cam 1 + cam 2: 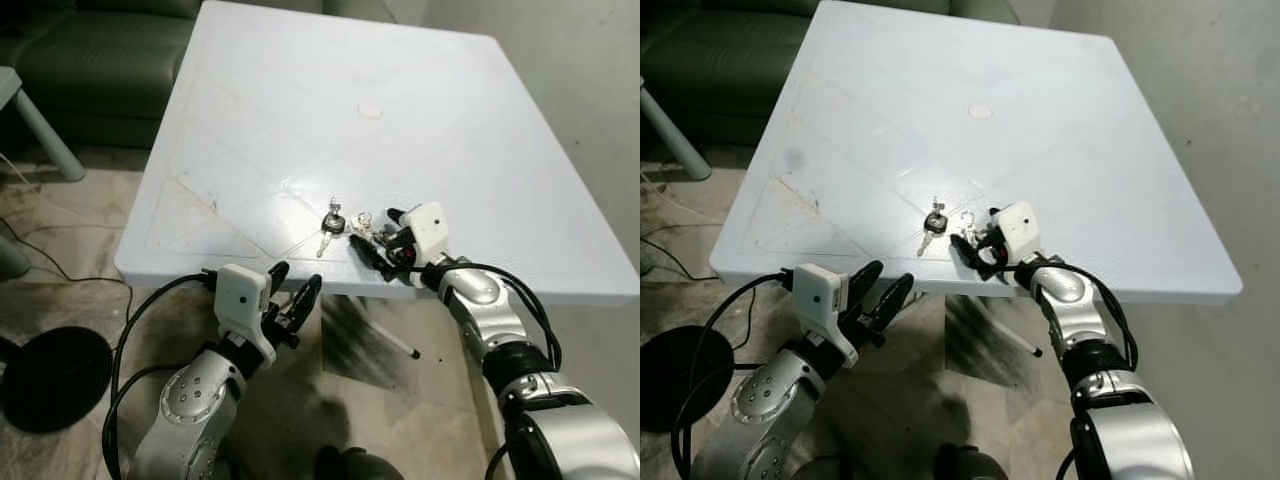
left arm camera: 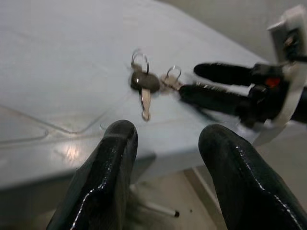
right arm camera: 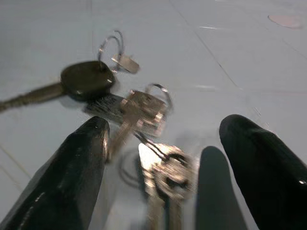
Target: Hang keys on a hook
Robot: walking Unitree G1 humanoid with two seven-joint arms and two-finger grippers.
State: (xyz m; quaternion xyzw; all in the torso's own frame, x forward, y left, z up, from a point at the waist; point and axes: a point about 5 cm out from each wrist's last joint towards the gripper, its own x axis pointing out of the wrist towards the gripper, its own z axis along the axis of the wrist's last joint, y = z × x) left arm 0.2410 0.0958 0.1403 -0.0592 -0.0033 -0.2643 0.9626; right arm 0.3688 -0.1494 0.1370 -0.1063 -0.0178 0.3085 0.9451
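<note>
Keys (image 1: 345,225) lie loose near the tabletop (image 1: 300,120) front edge, right gripper (image 1: 383,240) spread wide around their rings, left gripper (image 1: 293,293) parted just in front of that edge; light, slippery, floppy bunch, best pinched at a ring.

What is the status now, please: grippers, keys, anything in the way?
Right gripper open on the white table, fingers astride the keys, not yet closed. Left gripper open, at the table's near edge. No hook seen. No obstruction at the keys.
</note>
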